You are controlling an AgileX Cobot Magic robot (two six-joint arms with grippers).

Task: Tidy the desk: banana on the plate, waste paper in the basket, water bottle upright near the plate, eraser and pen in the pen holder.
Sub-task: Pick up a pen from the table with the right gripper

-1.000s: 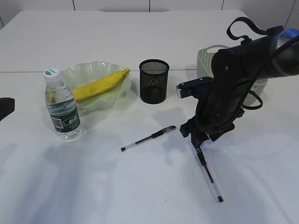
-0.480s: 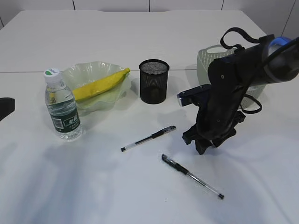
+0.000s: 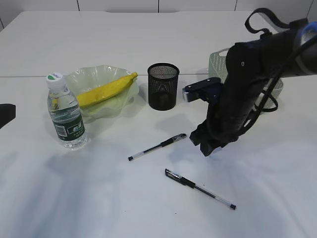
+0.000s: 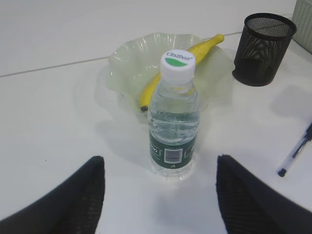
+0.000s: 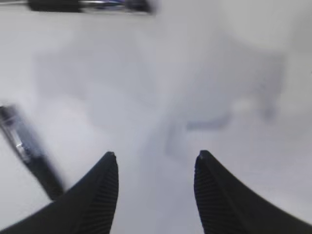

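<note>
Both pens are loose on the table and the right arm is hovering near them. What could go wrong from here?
1. The right end effector is open and empty; the nearer pen lies flat, so a grasp may only push or roll it.
2. The other pen lies close by and might get knocked.
3. The pen holder has a narrow mouth, and a tilted pen may catch its rim.

A yellow banana [image 3: 106, 89] lies across the pale green scalloped plate [image 3: 84, 78], and a clear water bottle [image 3: 65, 113] with a white cap and green label stands upright just in front of the plate's left side. The black mesh pen holder [image 3: 163, 86] stands upright to the plate's right, with the pale green basket [image 3: 216, 64] farther right behind the arm. Two black-and-clear pens lie flat on the white table: one pen [image 3: 157, 147] in front of the holder, the other pen [image 3: 200, 188] nearer the camera.
</note>
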